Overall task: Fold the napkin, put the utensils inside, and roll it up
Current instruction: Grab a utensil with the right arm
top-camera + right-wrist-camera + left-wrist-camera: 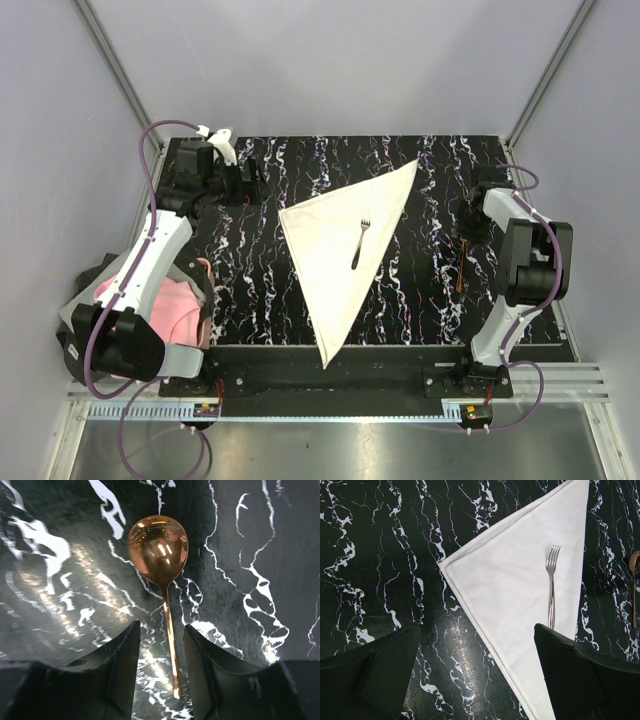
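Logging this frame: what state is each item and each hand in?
napkin: folded into a triangle, flat on the table
fork: lying on the napkin, tines toward the far edge
copper spoon: lying on bare table, off the napkin
left hand: open, empty
right hand: open, straddling the spoon handle, not gripping
pink cloth: bunched at the table's left edge

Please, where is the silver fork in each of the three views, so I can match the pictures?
Top external: the fork lies on the napkin, near the picture's middle.
Left wrist: the fork is right of centre, on the napkin, tines up.
Right wrist: not in it.
Shared landmark: the black marbled table, in all three views.
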### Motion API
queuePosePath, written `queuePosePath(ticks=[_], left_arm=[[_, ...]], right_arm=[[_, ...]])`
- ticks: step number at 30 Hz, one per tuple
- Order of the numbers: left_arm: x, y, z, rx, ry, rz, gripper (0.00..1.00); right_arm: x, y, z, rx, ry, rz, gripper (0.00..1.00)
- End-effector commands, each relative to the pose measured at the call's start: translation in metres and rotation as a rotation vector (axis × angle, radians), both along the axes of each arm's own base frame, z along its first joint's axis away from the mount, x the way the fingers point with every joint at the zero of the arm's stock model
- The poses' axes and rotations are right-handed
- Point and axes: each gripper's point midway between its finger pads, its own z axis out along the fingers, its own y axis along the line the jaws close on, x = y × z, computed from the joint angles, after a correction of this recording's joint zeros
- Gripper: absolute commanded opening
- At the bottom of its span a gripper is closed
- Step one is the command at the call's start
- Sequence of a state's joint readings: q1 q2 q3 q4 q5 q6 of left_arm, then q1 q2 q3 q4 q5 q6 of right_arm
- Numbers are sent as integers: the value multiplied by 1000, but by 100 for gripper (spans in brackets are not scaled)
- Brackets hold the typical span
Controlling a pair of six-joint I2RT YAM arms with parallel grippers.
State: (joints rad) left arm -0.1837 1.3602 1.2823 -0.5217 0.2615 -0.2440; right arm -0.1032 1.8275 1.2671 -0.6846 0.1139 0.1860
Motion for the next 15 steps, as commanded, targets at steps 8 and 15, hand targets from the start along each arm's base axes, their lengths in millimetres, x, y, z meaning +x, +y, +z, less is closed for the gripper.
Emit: queuePosePath(ticks=[8, 15], left_arm=[[1, -2, 19, -22, -74, -13, 99], [1, -3, 18, -23, -72, -17, 99]], right_arm=[[1, -20, -23, -39, 52, 74, 40], [-1, -19, -43, -7, 73, 95, 36]])
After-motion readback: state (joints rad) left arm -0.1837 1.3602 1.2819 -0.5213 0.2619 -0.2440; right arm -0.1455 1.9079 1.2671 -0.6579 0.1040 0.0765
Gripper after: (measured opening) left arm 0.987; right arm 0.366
